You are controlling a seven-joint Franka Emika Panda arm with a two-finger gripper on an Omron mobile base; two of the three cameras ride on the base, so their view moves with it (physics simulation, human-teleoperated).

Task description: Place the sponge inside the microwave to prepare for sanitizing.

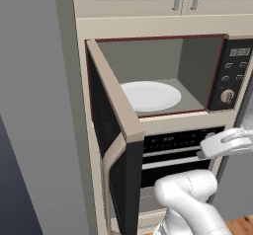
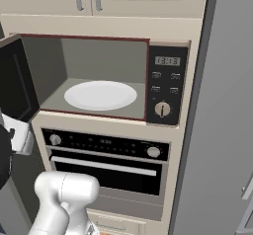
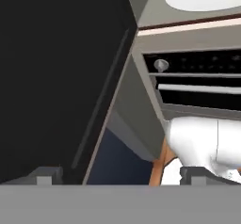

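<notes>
Black glass of the microwave [image 1: 148,81] door stands swung wide at nine o'clock, my gripper [image 3: 120,175] spread and empty, so I'd turn away to find the sponge, unseen here.

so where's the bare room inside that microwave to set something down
The white turntable is bare across its whole face, and the microwave cavity is bare around it. Grey floor strips show between the plate and the side walls. The open door crowds the left approach; the oven sits below.
</notes>
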